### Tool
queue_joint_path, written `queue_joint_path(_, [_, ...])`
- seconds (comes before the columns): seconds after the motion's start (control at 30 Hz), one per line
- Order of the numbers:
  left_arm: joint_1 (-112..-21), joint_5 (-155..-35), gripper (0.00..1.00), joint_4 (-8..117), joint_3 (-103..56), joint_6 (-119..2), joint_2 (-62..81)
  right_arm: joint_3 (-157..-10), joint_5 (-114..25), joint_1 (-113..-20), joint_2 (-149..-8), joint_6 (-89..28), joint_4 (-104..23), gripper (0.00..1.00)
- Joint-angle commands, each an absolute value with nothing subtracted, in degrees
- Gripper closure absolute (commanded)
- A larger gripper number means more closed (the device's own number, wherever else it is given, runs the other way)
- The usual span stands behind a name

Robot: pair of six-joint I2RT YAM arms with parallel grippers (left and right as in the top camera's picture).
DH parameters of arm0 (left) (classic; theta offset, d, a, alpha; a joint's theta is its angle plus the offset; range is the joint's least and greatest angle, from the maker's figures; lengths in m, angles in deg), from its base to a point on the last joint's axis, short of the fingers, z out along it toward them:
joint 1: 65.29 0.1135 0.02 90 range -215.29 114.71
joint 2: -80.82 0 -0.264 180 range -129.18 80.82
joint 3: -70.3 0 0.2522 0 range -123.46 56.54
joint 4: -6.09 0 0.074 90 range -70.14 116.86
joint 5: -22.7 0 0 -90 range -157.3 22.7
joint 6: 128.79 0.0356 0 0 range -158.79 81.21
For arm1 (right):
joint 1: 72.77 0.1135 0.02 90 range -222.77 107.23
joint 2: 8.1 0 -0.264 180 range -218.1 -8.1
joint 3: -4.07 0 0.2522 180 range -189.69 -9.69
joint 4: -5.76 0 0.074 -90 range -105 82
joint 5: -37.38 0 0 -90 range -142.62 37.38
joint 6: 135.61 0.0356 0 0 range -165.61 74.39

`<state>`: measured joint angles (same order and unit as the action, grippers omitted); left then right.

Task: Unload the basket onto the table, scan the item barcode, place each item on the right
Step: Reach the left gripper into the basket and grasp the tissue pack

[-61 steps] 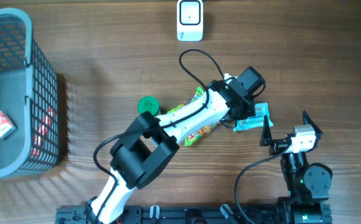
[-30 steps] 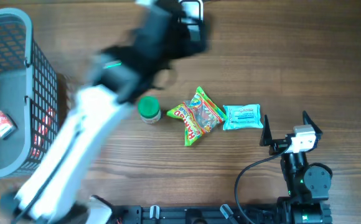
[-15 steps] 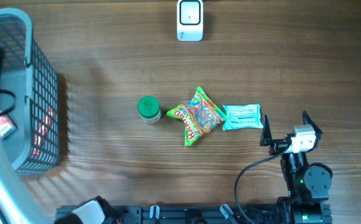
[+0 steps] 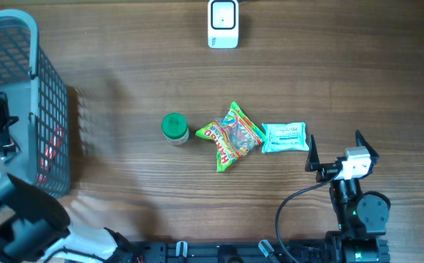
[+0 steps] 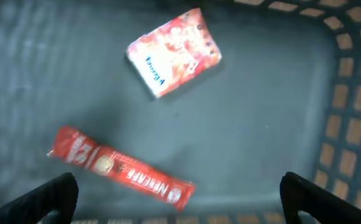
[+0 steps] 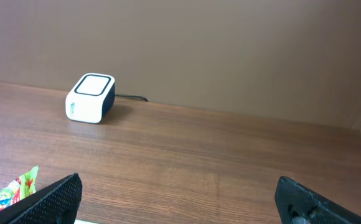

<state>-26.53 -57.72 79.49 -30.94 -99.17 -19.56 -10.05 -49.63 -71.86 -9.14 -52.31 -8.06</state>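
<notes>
Left gripper over grey basket at left, jaws spread, empty; red packet and red coffee stick inside. Right gripper near right, jaws spread, empty, facing white scanner.

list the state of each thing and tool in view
basket: upright, holding two items
red packet: lying flat on the basket floor
nescafe stick: lying flat on the basket floor
left tool: open, empty, above the basket floor
scanner: standing on the table, cable attached
right tool: open, empty, facing the scanner
green-lidded jar: upright, lid on
candy bag: lying flat
teal packet: lying flat beside the candy bag
</notes>
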Motion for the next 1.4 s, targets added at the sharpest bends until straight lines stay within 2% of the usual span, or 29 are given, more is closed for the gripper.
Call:
queue_joint_path(0.0, [-26.0,-55.7,0.0,76.9,-29.2,-101.2,-23.2,-10.0,-49.6,-72.0,-8.7,-51.6,-8.0,0.0])
queue_joint_path(0.53, [-22.5,-51.7,0.0,70.6,-27.6,-102.9,-31.7,-10.0,-49.6,-72.0,-8.7,-51.7,-8.0,0.0])
queue_joint_path(0.77, [-21.8,-51.8,0.11,67.2,-25.0,-102.9,-35.3,-10.0,-49.6,-72.0,-8.7,-51.6,-8.0,0.0])
queue_joint_path(0.8, [-21.8,-51.8,0.16,67.0,-24.9,-102.9,-35.7,-10.0,-49.6,-72.0,-8.7,-51.6,-8.0,0.0])
queue_joint_path(0.83, [-21.8,-51.8,0.26,66.9,-24.9,-102.9,-36.1,-10.0,-49.6,-72.0,-8.7,-51.6,-8.0,0.0])
queue_joint_path(0.87, [-21.8,-51.8,0.41,66.7,-24.9,-102.9,-36.2,-10.0,-49.6,-72.0,-8.7,-51.6,-8.0,0.0])
queue_joint_path(0.9, [-21.8,-51.8,0.62,66.7,-24.9,-102.9,-36.2,-10.0,-49.6,-72.0,-8.7,-51.6,-8.0,0.0])
queue_joint_path(0.97, [-21.8,-51.8,0.87,66.7,-25.0,-102.9,-35.8,-10.0,-49.6,-72.0,-8.7,-51.6,-8.0,0.0])
queue_joint_path(1.0, [-21.8,-51.8,0.94,66.6,-25.0,-102.6,-35.5,-10.0,-49.6,-72.0,-8.7,-51.6,-8.0,0.0])
queue_joint_path(1.23, [-21.8,-53.5,0.96,67.7,-25.8,-102.0,-28.6,-10.0,-49.6,-72.0,-8.7,-51.6,-8.0,0.0])
queue_joint_path(1.37, [-21.8,-59.2,0.96,69.1,-28.1,-101.9,-20.6,-10.0,-49.6,-72.0,-8.7,-51.6,-8.0,0.0])
